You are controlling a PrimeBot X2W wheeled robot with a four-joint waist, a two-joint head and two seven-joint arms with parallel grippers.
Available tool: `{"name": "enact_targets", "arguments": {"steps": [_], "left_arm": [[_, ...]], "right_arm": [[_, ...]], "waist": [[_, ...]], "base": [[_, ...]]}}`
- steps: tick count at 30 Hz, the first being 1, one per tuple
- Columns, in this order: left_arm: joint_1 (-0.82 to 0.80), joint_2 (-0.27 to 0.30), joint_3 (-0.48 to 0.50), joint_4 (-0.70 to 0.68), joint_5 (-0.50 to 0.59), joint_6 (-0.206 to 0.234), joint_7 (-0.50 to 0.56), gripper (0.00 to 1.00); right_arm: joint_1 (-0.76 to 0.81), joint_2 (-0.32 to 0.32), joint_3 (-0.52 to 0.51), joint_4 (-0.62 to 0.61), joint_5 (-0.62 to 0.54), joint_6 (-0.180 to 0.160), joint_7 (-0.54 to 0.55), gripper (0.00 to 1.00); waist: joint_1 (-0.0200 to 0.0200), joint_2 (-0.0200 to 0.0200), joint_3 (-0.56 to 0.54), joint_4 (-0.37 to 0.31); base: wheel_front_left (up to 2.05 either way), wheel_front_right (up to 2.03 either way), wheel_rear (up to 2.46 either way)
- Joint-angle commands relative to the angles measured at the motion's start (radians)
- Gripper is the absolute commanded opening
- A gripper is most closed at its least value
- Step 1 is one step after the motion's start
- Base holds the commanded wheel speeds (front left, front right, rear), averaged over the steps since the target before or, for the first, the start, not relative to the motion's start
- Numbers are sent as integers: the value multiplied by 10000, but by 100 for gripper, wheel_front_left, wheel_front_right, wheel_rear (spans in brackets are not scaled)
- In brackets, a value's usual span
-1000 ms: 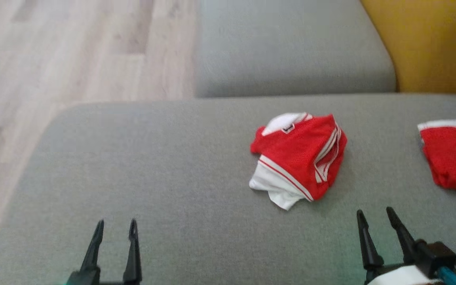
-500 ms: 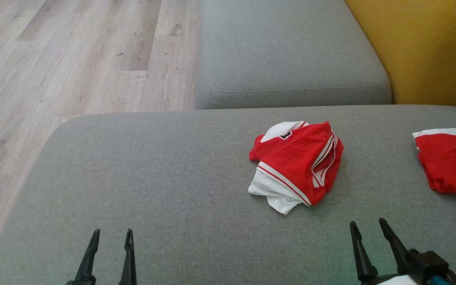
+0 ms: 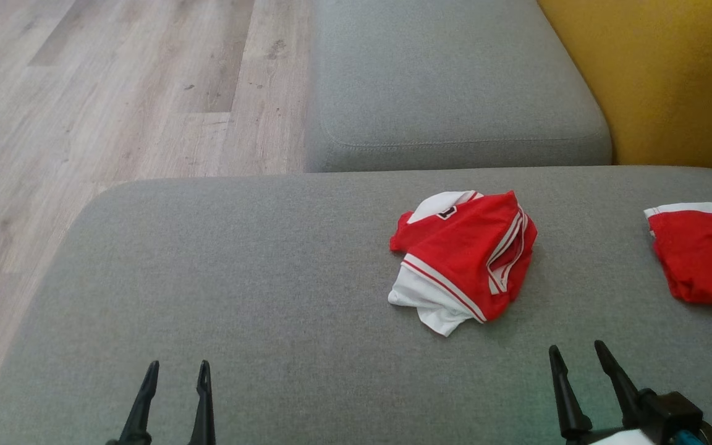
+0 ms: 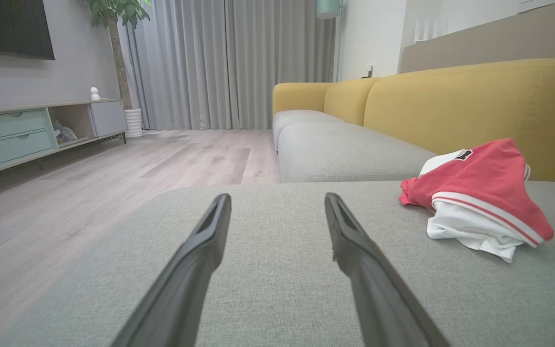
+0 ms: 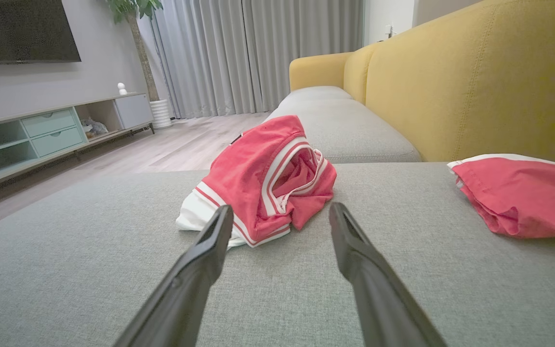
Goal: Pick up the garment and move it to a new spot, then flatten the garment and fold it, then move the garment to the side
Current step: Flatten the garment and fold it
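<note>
the garment [image 3: 464,256] lies crumpled in a red and white heap on the grey seat cushion [image 3: 238,278], right of the cushion's middle and nearer its far edge than its near one. the right gripper [image 3: 576,347] is plainly the nearer of the two: the heap sits ahead of it and a little toward the robot's left, and in the right wrist view it lies just beyond the fingertips, overlapping the left finger's line. the left gripper [image 3: 179,364] is well apart from it, with a broad stretch of bare cushion between, and the heap lies off to its right. both grippers have their fingers spread wide with nothing between them, hovering low over the near part of the cushion. the heap's long axis looks to run on a diagonal, from the white corner at the near left to the red striped fold at the far right, though it is bunched enough that i cannot say which edge is hem and which is collar. a second red piece [image 3: 702,253] lies farther right, near the yellow backrest [image 3: 671,80], apart from the heap. the first reach is likely the left arm's, going forward and right.
</note>
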Motion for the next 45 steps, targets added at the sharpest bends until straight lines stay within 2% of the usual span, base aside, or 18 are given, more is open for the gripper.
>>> {"name": "enact_targets", "arguments": {"steps": [1, 5, 10, 18, 21, 26, 29, 33, 38, 42, 43, 45], "left_arm": [[-360, -70, 301, -176, 85, -56, -95, 100], [-408, -82, 151, 182, 128, -115, -95, 100], [-962, -100, -301, 466, 178, 8, -95, 100], [-2935, -106, -1989, 1157, -59, 312, -95, 100], [-3965, -107, -2715, 1616, 143, 234, -95, 100], [-5851, -107, -3849, 2641, 626, -161, -95, 100], [-6845, -107, -4467, 3412, 1073, -195, -95, 100], [-7765, -108, -5396, 4011, 1140, -359, -95, 100], [-8432, -108, -6081, 5487, 798, -249, -87, 100], [-8992, -108, -6281, 6795, -4, -116, 160, 100], [-9109, -108, -6335, 7056, -189, -67, 226, 85], [-9291, -108, -6471, 7370, -586, -62, 209, 0]], "right_arm": [[-286, -78, 185, -264, -69, 67, -53, 100], [-395, -88, 298, -250, -72, 67, -53, 100], [-728, -222, 641, -379, -96, 67, -53, 100], [-1374, -365, 1199, -889, -39, 67, -53, 100], [-1670, -407, 1340, -1153, -30, 67, -53, 100], [-2249, -304, 1365, -1559, -13, 67, -53, 100], [-2466, -192, 1363, -1651, 16, 67, -53, 100], [-2628, -86, 1345, -1669, 23, 67, -53, 100], [-2781, -22, 1336, -1655, 37, 67, -53, 100], [-2893, 2, 1383, -1635, 29, 67, -53, 100], [-2918, 6, 1397, -1623, 26, 67, -53, 100], [-2947, 12, 1421, -1590, 17, 67, -53, 100]], "waist": [[1, 0, 22, -29], [1, 0, 137, -270], [1, 0, 657, -1131], [1, 0, 2040, -2687], [1, 0, 2809, -3152], [1, 0, 3954, -3739], [1, 0, 4424, -4019], [1, 0, 4854, -4255], [1, 0, 5142, -4439], [1, 0, 5218, -4548], [1, 0, 5206, -4569], [1, 0, 5130, -4597]], "base": [[0, 0, 0], [0, 0, 0], [0, 0, 0], [0, 0, 0], [0, 0, 0], [0, 0, 0], [0, 0, 0], [0, 0, 0], [0, 0, 0], [0, 0, 0], [0, 0, 0], [0, 0, 0]]}}
